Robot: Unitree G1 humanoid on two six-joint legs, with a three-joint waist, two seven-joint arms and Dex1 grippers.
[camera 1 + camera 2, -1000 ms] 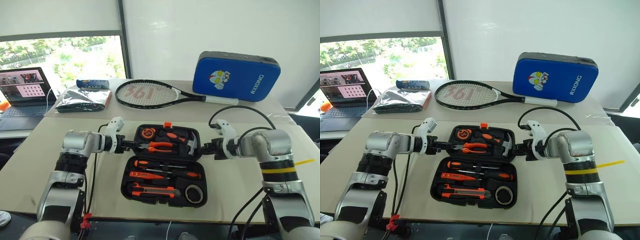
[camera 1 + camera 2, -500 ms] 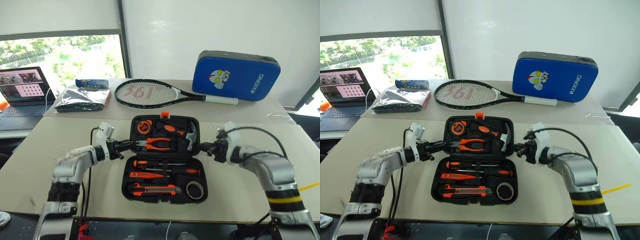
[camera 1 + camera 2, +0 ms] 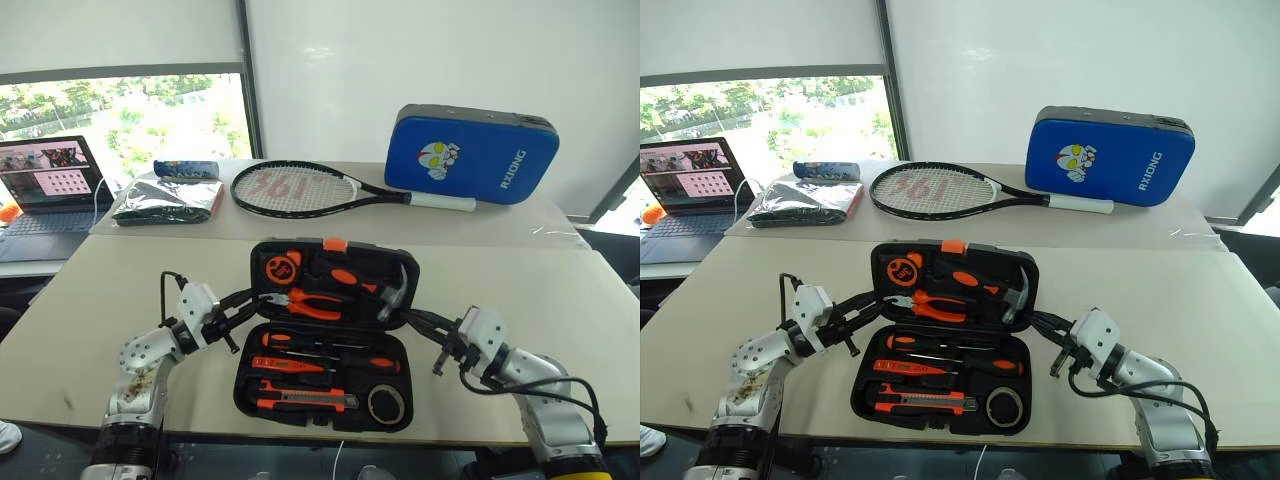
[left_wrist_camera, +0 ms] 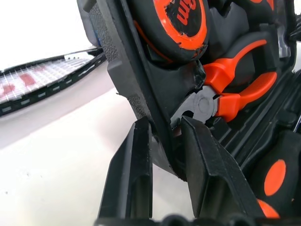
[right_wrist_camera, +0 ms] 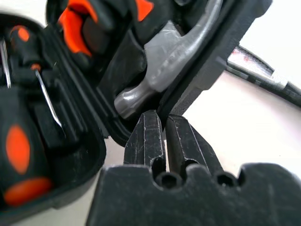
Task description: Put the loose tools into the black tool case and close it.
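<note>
Left gripper (image 4: 167, 141) clamped on black tool case (image 3: 320, 385) lid edge, right gripper (image 5: 162, 136) pinched shut at opposite edge; lid (image 3: 330, 262) half-raised, tools slotted inside.

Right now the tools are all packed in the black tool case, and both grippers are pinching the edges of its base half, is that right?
Not quite: the left gripper and right gripper pinch the raised lid's side edges, as both wrist views show. The tools do sit packed in the black tool case.
</note>
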